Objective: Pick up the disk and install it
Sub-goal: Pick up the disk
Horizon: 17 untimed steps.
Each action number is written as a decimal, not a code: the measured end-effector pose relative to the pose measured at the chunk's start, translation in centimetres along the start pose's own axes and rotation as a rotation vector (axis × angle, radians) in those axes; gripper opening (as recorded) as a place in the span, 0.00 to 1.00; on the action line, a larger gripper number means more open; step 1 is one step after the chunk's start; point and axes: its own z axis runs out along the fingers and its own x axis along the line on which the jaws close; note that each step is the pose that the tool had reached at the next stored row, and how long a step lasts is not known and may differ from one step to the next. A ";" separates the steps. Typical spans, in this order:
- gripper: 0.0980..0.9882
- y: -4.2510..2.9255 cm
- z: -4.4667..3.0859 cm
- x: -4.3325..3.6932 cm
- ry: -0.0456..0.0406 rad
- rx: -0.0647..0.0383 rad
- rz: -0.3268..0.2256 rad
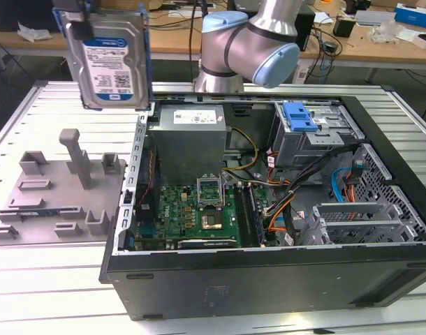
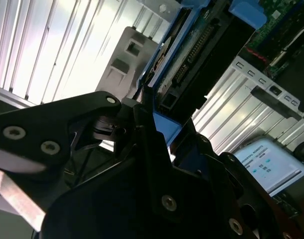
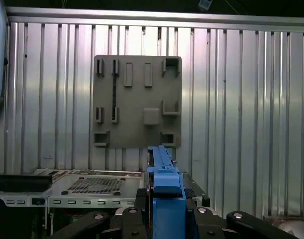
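Note:
The disk [image 1: 109,63] is a silver hard drive with a white-and-blue label in a blue carrier. It hangs upright high above the aluminium table, over the gap between the grey fixture plate [image 1: 59,188] and the open computer case [image 1: 269,272]. In the first wrist view my gripper [image 3: 164,216] is shut on the disk's blue carrier edge [image 3: 164,174], with a black finger [image 3: 117,221] on each side. The second wrist view shows the disk's connector end [image 2: 189,55] sticking out past the black fingers [image 2: 142,124].
Inside the case are a grey power supply [image 1: 188,139], the motherboard [image 1: 192,209] and a metal drive cage with a blue latch [image 1: 299,115] at the back, on the exterior view's right. My arm [image 1: 255,42] stands behind the case's back edge. Cluttered desks stand behind.

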 end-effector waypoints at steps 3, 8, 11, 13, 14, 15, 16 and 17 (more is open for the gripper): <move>0.30 -1.75 -0.03 0.31 0.0000 0.000 0.000; 0.30 -4.75 -0.10 0.97 0.0001 0.000 0.000; 0.30 -6.59 -0.13 1.49 0.0000 0.000 0.000; 0.30 -7.54 -0.15 1.81 0.0000 0.000 0.000; 0.30 -7.94 -0.16 1.95 0.0000 0.000 0.000; 0.30 -8.36 -0.17 2.13 0.0001 0.000 0.000; 0.30 -9.26 -0.18 2.52 0.0000 0.000 0.000; 0.30 -9.65 -0.19 2.70 0.0000 0.000 0.000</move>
